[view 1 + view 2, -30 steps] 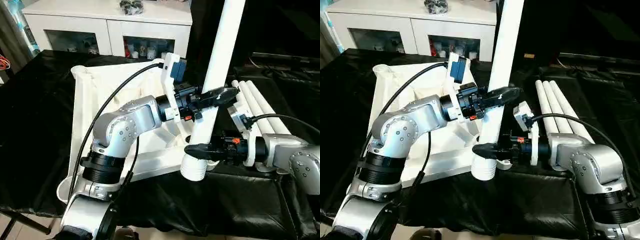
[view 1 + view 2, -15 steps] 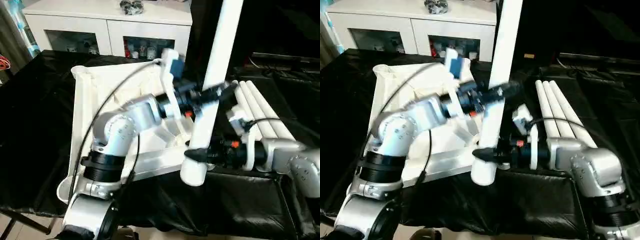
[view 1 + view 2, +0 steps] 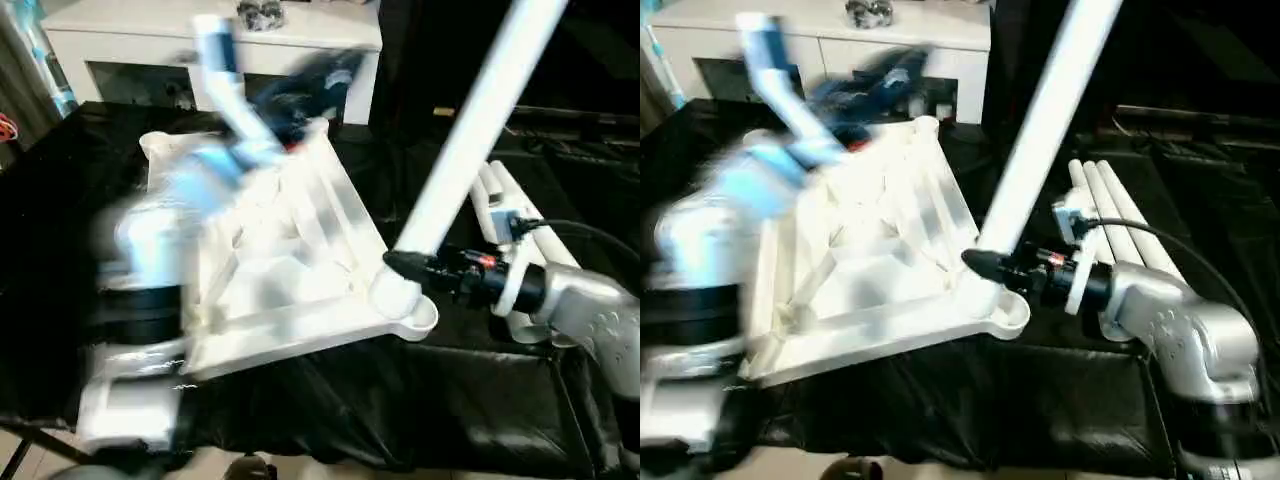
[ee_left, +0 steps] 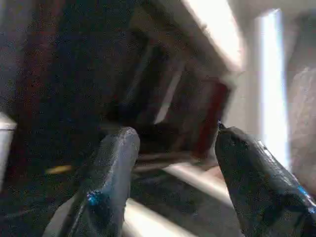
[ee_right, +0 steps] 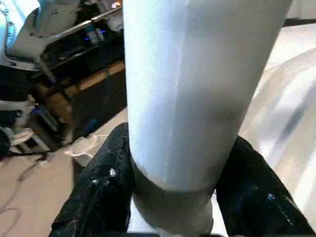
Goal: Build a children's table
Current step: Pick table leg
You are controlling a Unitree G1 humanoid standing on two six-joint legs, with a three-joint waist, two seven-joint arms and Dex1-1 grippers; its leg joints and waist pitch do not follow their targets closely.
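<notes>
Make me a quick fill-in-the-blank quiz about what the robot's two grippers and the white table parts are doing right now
1. The right gripper is shut on a white tapered plastic ____.
2. The left gripper is ____, holding nothing.
3. The held piece's lower end hangs in the air near a rounded corner ____ of the upturned white ribbed tabletop.
4. Spare legs lie on the ____ cloth.

Answers: leg; open; socket; black

Your work surface is a table draped in glossy black cloth (image 3: 420,410), creased and hanging over its front edge. Directly on it lies the white plastic rectangular tabletop (image 3: 290,250), flipped so its ribbed hollow underside faces up, with one rounded corner socket (image 3: 415,318) close to the cloth's front edge. Just beside that socket corner, on the side away from the tabletop's middle, three long white tapered round legs (image 3: 1110,215) lie side by side on the cloth, touching one another and running back from the front edge.
</notes>
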